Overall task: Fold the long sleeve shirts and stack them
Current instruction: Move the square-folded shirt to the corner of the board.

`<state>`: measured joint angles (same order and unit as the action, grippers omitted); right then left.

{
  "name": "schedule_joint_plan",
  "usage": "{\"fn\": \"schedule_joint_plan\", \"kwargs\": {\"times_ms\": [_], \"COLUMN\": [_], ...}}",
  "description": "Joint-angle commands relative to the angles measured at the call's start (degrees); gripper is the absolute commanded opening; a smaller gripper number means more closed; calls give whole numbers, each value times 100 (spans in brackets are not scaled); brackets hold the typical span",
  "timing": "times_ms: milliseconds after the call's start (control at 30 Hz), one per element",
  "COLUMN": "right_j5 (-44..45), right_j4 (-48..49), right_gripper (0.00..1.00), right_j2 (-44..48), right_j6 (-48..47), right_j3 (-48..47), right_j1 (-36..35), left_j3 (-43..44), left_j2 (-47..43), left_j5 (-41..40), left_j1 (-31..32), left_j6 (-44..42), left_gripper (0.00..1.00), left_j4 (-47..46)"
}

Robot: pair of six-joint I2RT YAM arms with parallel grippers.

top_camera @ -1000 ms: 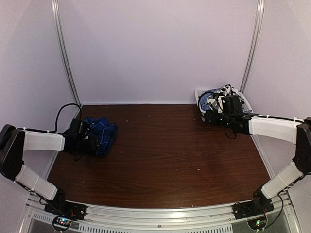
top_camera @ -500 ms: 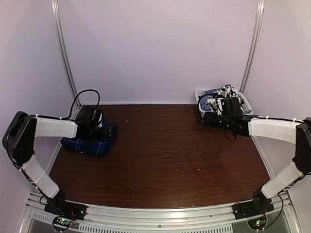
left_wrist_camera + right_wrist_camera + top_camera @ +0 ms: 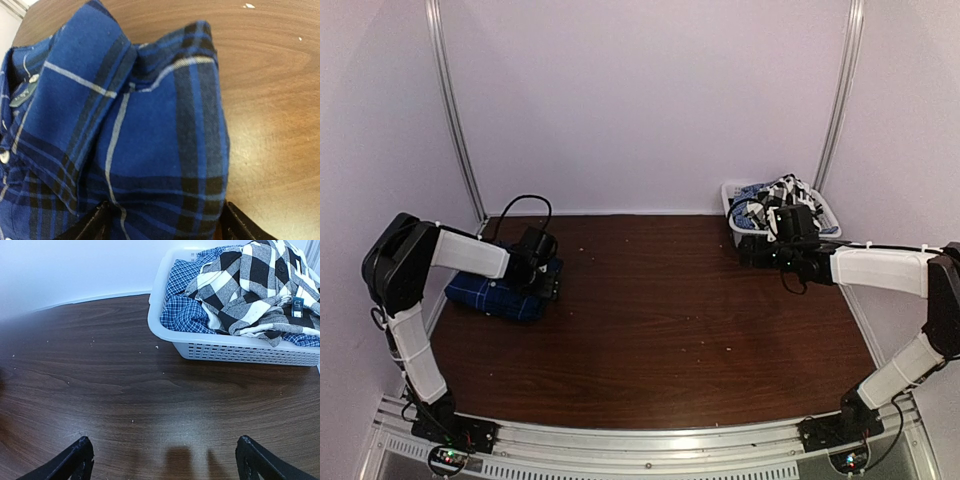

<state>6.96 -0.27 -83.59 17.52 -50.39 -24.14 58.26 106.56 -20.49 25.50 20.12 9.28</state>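
At far left, the left gripper [image 3: 162, 226], fingers spread, straddles the folded blue plaid shirt [image 3: 150, 125], probably settling it; the right gripper [image 3: 165, 460], spread empty, faces the checked shirt [image 3: 250, 285] in its basket [image 3: 240, 352].

Soft woven plaid shirt [image 3: 150, 150] lies on glossy wood-grain table [image 3: 270, 75]; the basket [image 3: 240, 352] is perforated white plastic.

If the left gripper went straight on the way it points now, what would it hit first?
The blue plaid shirt: in the left wrist view it bulges between the fingers of the left gripper, so cloth comes first, the table only beyond it. Whether it already touches is unclear.
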Motion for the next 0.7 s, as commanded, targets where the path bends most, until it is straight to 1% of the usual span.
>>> {"fn": "schedule_joint_plan", "kwargs": {"times_ms": [0, 67, 167, 467, 533, 667], "right_j5": [-113, -99, -78, 29, 94, 558], "right_j4": [179, 169, 153, 73, 71, -226], "right_gripper": [100, 100, 100, 100, 100, 100], "right_j2": [-68, -72, -52, 53, 54, 47], "right_j6": [83, 77, 78, 28, 17, -74], "right_j3": [28, 29, 45, 14, -9, -176], "right_j1": [-55, -51, -51, -56, -49, -34], "left_j3": [221, 242, 254, 231, 259, 356], "left_j2": [213, 241, 199, 126, 135, 123], "left_j5": [-546, -670, -582, -569, -584, -318], "left_j1": [-28, -120, -350, -997, -1101, -1187], "left_j6": [-80, -84, -58, -171, -228, -243], "left_gripper": [75, 72, 71, 72, 74, 82], "left_j4": [247, 305, 389, 374, 314, 137]}}
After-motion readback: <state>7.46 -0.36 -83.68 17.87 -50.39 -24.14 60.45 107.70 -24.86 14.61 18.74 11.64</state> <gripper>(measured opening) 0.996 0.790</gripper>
